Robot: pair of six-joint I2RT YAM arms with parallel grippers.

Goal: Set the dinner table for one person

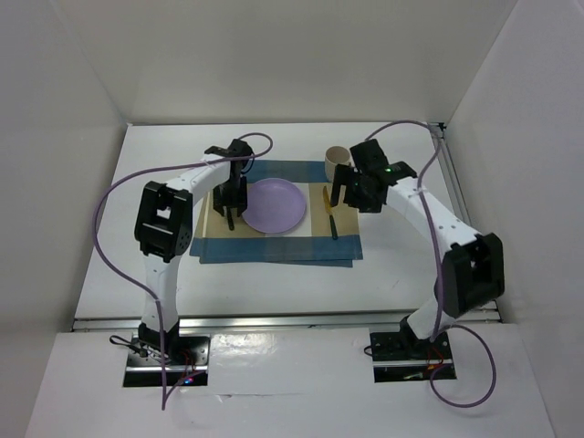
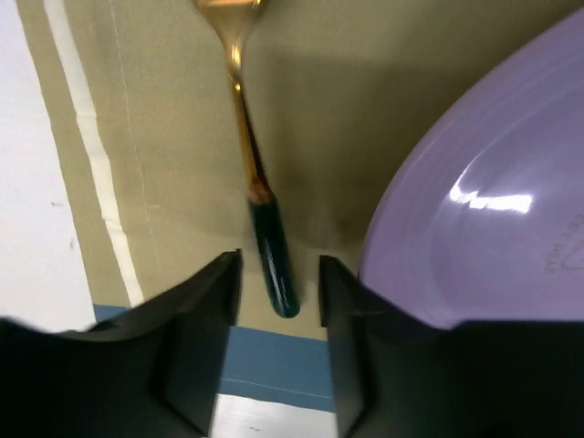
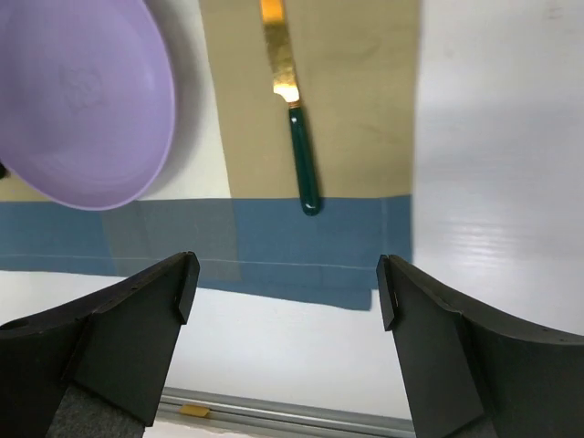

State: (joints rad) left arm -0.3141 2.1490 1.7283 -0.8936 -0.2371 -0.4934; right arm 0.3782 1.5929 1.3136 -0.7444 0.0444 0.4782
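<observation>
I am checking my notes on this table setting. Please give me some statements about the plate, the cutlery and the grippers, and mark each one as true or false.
1. The purple plate lies on the placemat. True.
2. In the top view, the knife lies left of the plate. False: it lies right of it, on the placemat.
3. The right gripper is shut on the knife. False: it is open and holds nothing.
4. The left gripper is open, with the green handle of a gold utensil between its fingers. True.
5. The mug stands on the plate. False: it stands beyond the plate, near the placemat's far right corner.
</observation>
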